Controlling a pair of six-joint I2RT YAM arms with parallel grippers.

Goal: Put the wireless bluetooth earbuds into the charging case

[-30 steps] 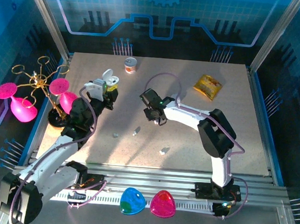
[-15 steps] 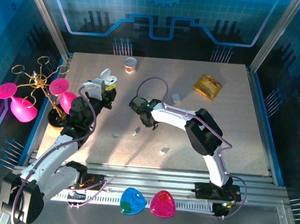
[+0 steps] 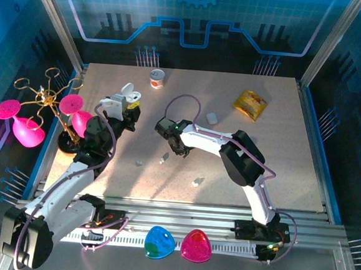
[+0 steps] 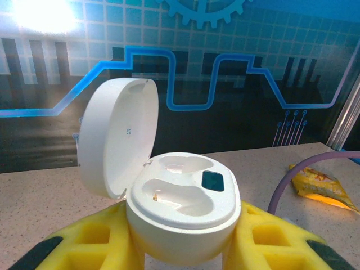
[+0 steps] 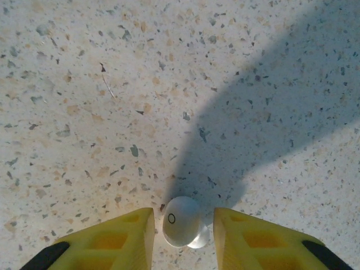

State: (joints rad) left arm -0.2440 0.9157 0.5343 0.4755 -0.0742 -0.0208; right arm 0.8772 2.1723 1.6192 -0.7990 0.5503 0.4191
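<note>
White plastic case (image 4: 180, 205) sits clamped in the left gripper (image 4: 183, 242), with the yellow fingers (image 4: 95, 242) pressed on both sides of its rounded body. The lid (image 4: 118, 143) is flipped up and back to the left. On the top face you can see two wells and a small dark patch next to them. From above, that left gripper (image 3: 129, 108) holds the case over the far-left part of the table (image 3: 273, 155), so the case is off the surface. The right gripper (image 5: 183, 236) points straight down at the speckled tabletop with an earbud (image 5: 181, 228) lying right between its fingers (image 5: 112, 239). They're apart, with a thin gap on each side of the earbud, so it's not pinched, it's just lying on the table in the arm's shadow. In the top view the right gripper (image 3: 174, 148) is about mid-table, well apart from the case. More earbuds (image 3: 195, 182) lie loose on the table toward the near edge, one of them just beside the right gripper. I can't tell if that's the one between the fingers. A second closed case (image 3: 212, 118) sits farther back, near a yellow packet (image 3: 250, 104), and a small cup (image 3: 157, 79) stands by the far edge.
</note>
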